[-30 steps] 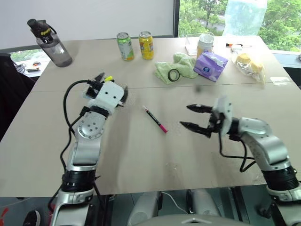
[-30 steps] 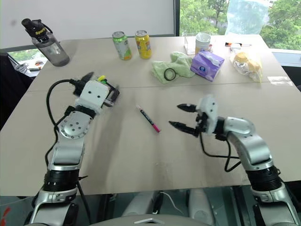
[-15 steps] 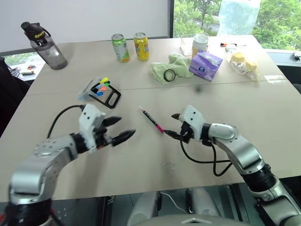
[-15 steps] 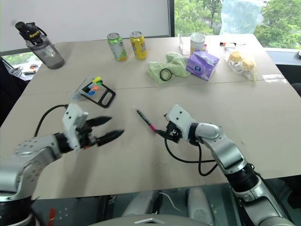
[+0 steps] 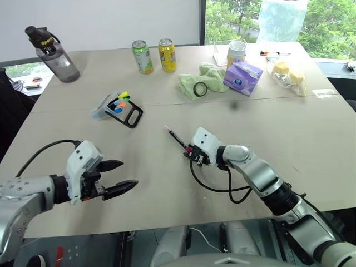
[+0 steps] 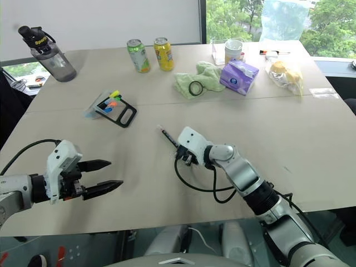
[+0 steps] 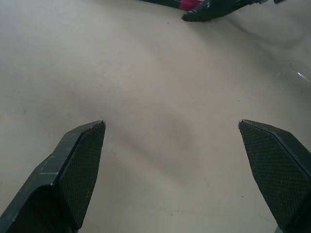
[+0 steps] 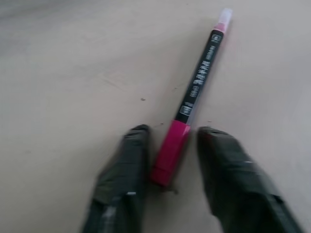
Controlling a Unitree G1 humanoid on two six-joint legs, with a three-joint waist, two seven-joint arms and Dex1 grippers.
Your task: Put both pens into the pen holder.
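The wide beige surface [image 5: 167, 183] carries the small clear-grey pen holder with a black loop frame [image 5: 118, 107], well apart from the right gripper [image 8: 167, 170], whose fingers are still apart on either side of the pink cap of the thin black pen [image 8: 192, 104] lying there. The left gripper [image 5: 119, 177] hovers released. The second pen's whereabouts are unclear.

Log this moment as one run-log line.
right gripper: fingers around pink cap of pen on table | left gripper: open, empty | pen holder: untouched
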